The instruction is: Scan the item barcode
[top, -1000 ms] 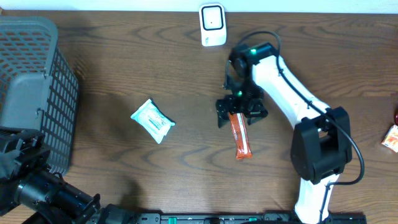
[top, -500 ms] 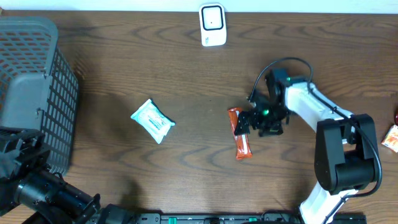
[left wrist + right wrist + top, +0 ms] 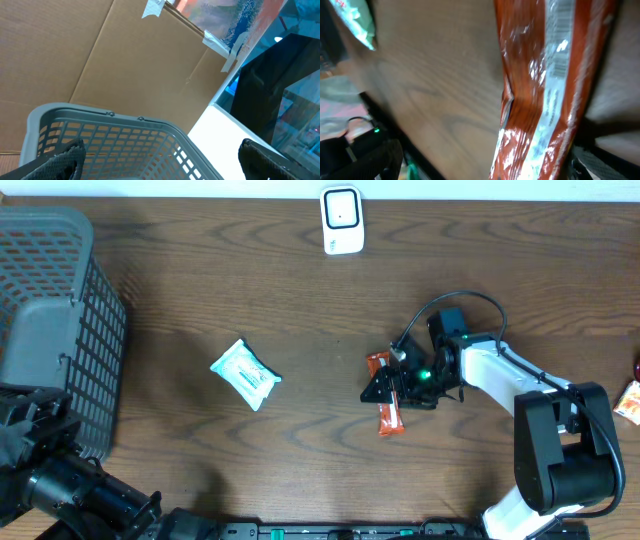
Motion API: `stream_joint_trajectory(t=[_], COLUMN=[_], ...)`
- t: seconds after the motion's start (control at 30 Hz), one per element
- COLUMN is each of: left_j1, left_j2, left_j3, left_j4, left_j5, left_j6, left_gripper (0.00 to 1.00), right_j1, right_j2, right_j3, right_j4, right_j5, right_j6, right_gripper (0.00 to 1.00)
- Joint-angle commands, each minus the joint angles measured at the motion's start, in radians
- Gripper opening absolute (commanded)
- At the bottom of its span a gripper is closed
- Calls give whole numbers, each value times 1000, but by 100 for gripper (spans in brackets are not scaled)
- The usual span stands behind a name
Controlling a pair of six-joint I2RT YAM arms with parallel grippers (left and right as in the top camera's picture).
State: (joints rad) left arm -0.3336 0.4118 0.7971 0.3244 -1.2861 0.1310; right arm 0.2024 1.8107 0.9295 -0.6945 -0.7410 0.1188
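R claw (image 3: pixel 385 380) wide open, over snack bar (image 3: pixel 390 418) mid-table, reaching in from bar's right. Bar's long axis runs near-to-far, across claw. L claw (image 3: pixel 161 162) also wide, well apart by basket (image 3: pixel 50 300).

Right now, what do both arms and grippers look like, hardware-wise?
Right arm: white shells, black joint housings, a black cable looping over the wrist, a green light lit near the black right gripper. Left arm: all black as far as shown, mostly cut off by the frame edge; its fingertips are black and textured. No readable markings.
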Motion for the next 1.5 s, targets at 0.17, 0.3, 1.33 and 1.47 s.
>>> stream_joint_trajectory(t=[0.17,0.3,1.33,1.47], left_j1=[5,5,5,5], left_j2=[-7,-7,-7,-7], left_j3=[7,7,7,7], left_j4=[5,5,5,5], left_j5=[-10,-10,-10,-9], left_j6=[6,6,6,6], left_gripper=[98,98,98,98], right_j1=[28,28,27,29], right_j2=[89,90,-193,-411], right_j3=[-136,-137,-218,-218], right_j4=[-3,26,410,393], right_j5=[327,348,332,279], right_j6=[171,244,300,284], right_gripper=[99,90,1,1])
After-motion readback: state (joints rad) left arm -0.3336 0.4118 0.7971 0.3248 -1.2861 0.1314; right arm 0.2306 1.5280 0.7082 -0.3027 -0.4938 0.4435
